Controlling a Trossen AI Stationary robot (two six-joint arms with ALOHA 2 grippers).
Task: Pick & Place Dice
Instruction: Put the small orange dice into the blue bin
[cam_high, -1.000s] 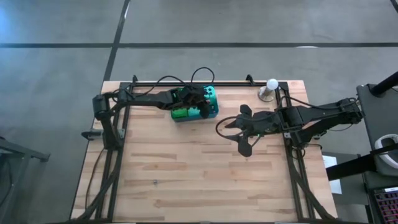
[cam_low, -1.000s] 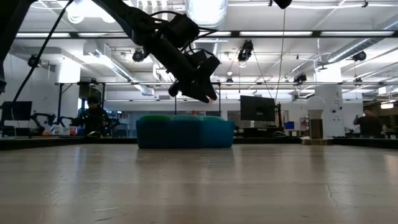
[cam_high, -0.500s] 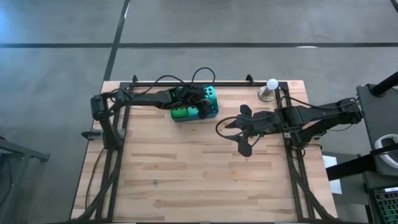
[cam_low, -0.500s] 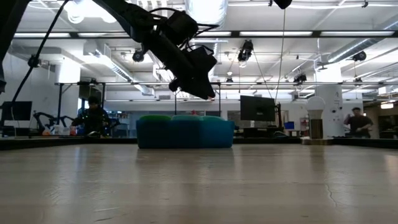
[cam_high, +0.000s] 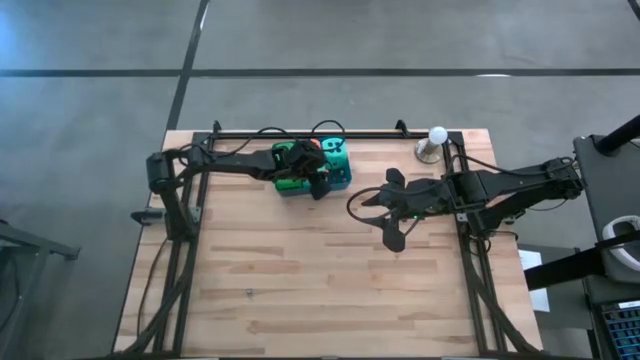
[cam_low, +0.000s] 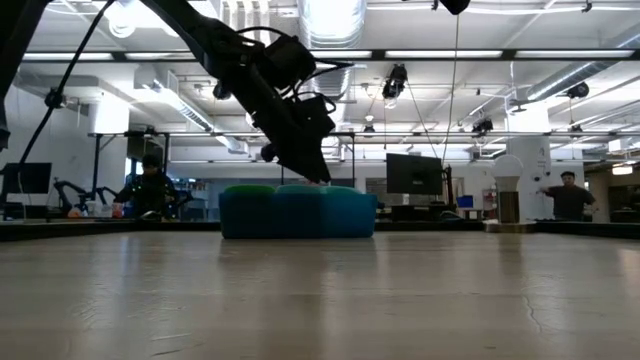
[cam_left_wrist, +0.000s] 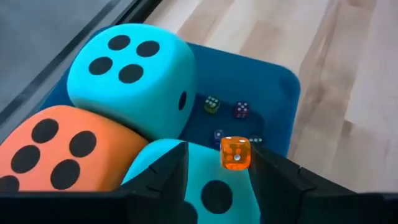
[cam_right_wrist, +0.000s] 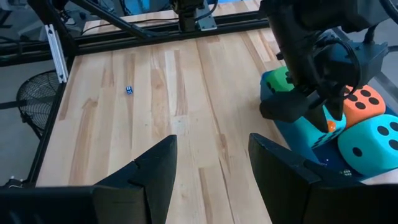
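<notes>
looking straight down first: left hand (cam_high: 318, 186) reaching over the blue tray (cam_high: 343, 181) at the far side of the worktop (cam_high: 300, 280), above the foam dice (cam_high: 286, 183) packed inside, green nearest the left arm, teal (cam_high: 336, 153) at the far corner. right hand (cam_high: 386, 210) hanging over bare wood, well apart from the tray, fingers spread wide with nothing between them. white ball (cam_high: 437, 133) on its stand near the far right edge.

seen level from the worktop: left hand (cam_low: 318, 178) tilted down, tip just above the row of foam dice (cam_low: 300, 210); impossible to tell here whether touching. people (cam_low: 150, 185) standing far off in the room behind.

past the left wrist: left hand (cam_left_wrist: 221, 154) part open over the tray, a small orange die (cam_left_wrist: 236, 153) showing between its two dark fingers (cam_left_wrist: 168, 174), not held. below, one teal foam cube (cam_left_wrist: 134, 74), an orange foam cube (cam_left_wrist: 56, 149) beside it, a second teal one (cam_left_wrist: 208, 190) nearest the fingers. several tiny dice (cam_left_wrist: 212, 104) lying on the tray floor.

past the right wrist: right hand (cam_right_wrist: 211, 155) open and empty above the wood. small blue die (cam_right_wrist: 129, 89) lying alone on the worktop, well apart from the tray (cam_right_wrist: 268, 93). left hand (cam_right_wrist: 329, 121) visible farther off over the foam cubes.
</notes>
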